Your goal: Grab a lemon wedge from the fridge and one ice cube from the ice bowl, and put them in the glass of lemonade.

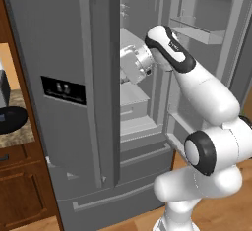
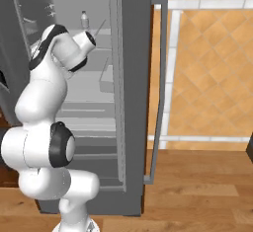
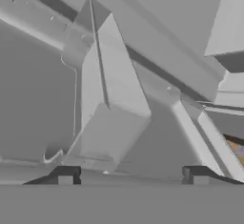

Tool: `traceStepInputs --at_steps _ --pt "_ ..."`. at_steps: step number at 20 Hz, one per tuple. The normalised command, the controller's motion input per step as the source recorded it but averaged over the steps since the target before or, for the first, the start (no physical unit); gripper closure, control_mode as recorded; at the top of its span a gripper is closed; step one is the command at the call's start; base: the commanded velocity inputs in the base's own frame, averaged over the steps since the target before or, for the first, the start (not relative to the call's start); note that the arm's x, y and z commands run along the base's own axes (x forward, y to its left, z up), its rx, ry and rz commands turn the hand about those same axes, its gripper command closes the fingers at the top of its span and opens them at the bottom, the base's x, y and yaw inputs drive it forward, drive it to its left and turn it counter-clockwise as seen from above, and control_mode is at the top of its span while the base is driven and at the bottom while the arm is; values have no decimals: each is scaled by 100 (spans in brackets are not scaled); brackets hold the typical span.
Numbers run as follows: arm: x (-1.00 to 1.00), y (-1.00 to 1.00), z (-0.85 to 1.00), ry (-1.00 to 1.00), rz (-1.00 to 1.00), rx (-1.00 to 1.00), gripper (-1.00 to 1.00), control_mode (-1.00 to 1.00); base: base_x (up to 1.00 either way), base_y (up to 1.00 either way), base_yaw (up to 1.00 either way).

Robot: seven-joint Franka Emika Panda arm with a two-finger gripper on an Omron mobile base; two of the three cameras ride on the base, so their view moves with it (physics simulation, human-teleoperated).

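The grey steel fridge (image 1: pixel 74 77) stands with its right door swung open and its left door partly open. My arm reaches into the open compartment, and the wrist (image 1: pixel 134 64) passes behind the edge of the left door. In the hand view my gripper (image 3: pixel 131 175) is open, its two dark fingertips (image 3: pixel 65 175) wide apart with nothing between them. A grey bin (image 3: pixel 107 108) of the fridge interior lies just ahead. The lemon wedge is hidden. The black ice bowl (image 1: pixel 11 119) sits on the counter at the far left. The glass of lemonade is out of view.
The open right door (image 2: pixel 136 78) with its long handle (image 2: pixel 160 88) stands close beside the arm. Door bins (image 1: pixel 202 28) hang on its inner side. A small bottle (image 2: pixel 84 19) stands on an upper shelf. A tiled wall and a wooden floor (image 2: pixel 197 191) lie to the right.
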Motion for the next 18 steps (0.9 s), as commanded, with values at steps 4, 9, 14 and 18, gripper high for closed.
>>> traceStepInputs --at_steps 4,9,14,18 --pt "-92 100 0 1 45 -8 -100 -100 0 0 0" --pt "-80 100 0 0 35 -5 -100 -100 0 0 0" --pt "-83 100 0 -17 2 -1 -100 -100 0 0 0" --pt "-15 32 0 -6 -5 3 -100 -100 0 0 0"
